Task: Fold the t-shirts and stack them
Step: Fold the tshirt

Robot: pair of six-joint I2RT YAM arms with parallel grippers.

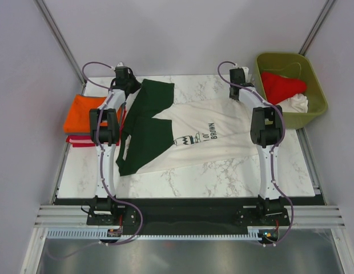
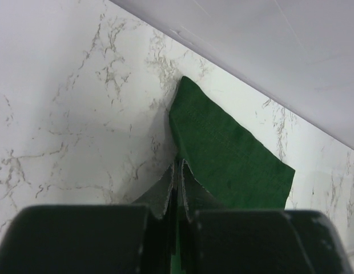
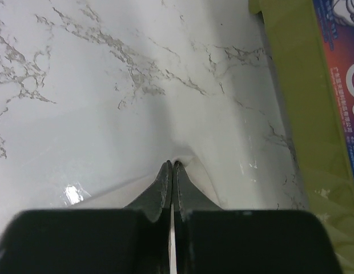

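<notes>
1. You have the cream t-shirt (image 1: 205, 134) spread flat across the middle of the marble table (image 1: 182, 177). Its printed front faces up, its collar end lies to the left and its hem to the right.
2. Your left gripper (image 2: 177, 171) sits at the far left corner of the shirt. Its fingers are pressed together on the edge of the far green sleeve (image 2: 222, 154), which lies flat on the marble beyond the tips.
3. Your right gripper (image 3: 171, 168) is at the far right corner of the shirt, just beside the olive bin (image 3: 291, 85). Its fingers are closed on a small raised pinch of the pale cloth.
4. In the top view both arms reach far across the table, with the left gripper (image 1: 127, 80) and right gripper (image 1: 238, 77) roughly level with each other.
5. At the left edge of the table, a folded orange t-shirt (image 1: 83, 114) lies on top of a folded red t-shirt (image 1: 80, 140).
6. The bin stands on the table's far right corner and holds a loose red t-shirt (image 1: 282, 85) and a crumpled white t-shirt (image 1: 295, 104).
</notes>
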